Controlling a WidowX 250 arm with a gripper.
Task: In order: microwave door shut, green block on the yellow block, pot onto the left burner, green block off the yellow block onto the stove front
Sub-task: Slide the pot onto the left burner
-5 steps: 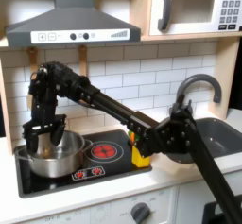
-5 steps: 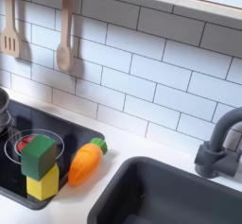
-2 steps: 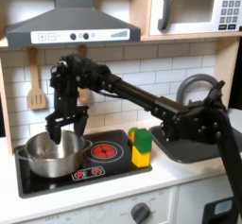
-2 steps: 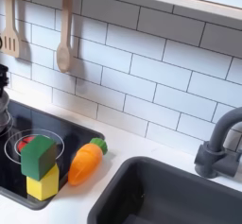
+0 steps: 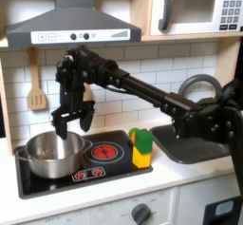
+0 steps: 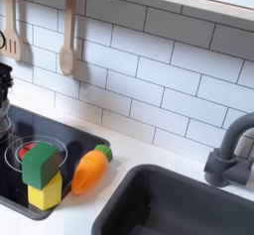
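above the pot (image 5: 52, 153), hand (image 5: 72, 121) open, empty.

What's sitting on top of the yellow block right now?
The green block sits on the yellow block, turned slightly askew in the second exterior view. Their contact face is covered, so how squarely it seats cannot be seen.

Pot (image 5: 52, 152) on cooktop (image 5: 114, 168), over burner at first exterior view's left. Second burner (image 5: 104, 152) just right of pot. Gripper (image 5: 71, 123) above pot's rear rim, apart from it. Green block (image 6: 41, 165) stacked on yellow block (image 6: 45, 192) at cooktop's right edge. Toy carrot (image 6: 87, 171) just beside blocks, toward sink (image 6: 189, 211). Microwave door (image 5: 185, 8) upper right, above faucet (image 5: 193, 88).
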